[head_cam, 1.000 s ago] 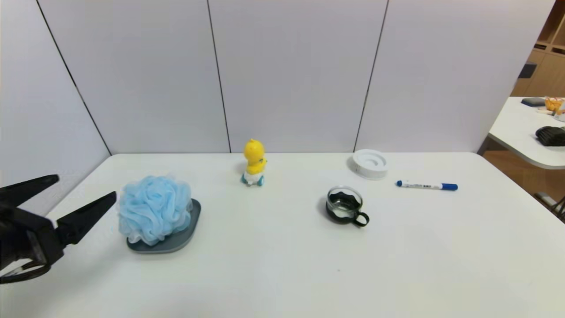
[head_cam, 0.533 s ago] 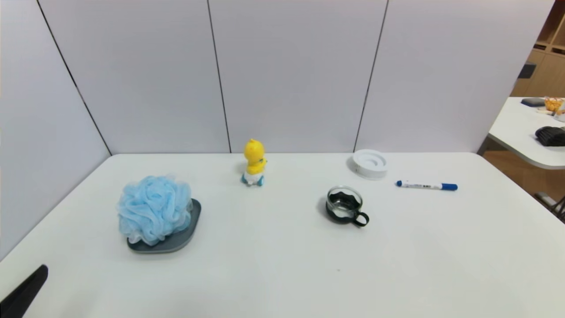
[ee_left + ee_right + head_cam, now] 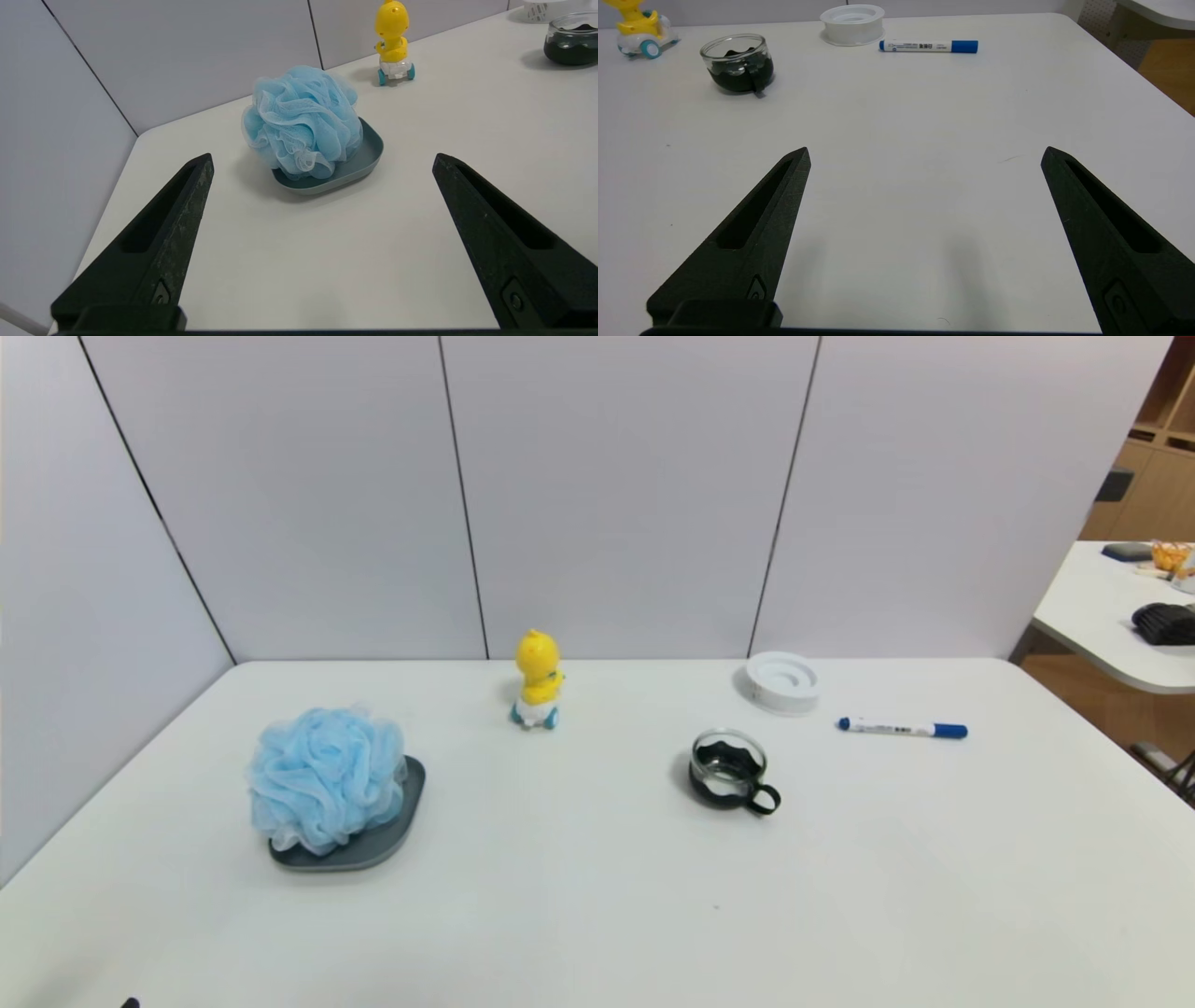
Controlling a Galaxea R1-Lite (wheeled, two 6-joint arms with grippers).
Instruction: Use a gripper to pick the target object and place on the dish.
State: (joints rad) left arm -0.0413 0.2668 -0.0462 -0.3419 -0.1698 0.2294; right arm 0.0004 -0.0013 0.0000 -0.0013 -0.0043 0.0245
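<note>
The fluffy light blue bath pouf rests on the dark grey dish at the left of the white table. My left gripper is open and empty, held back from the dish near the table's front left corner; in the head view only a speck of it shows at the bottom edge. My right gripper is open and empty over bare table at the front right, outside the head view.
A yellow duck toy stands at the back centre. A glass cup with a black handle, a white ring-shaped disc and a blue-capped marker lie to the right.
My open left gripper has drawn back from beside the pouf, down and out of the head view. The pouf stays on the dish.
</note>
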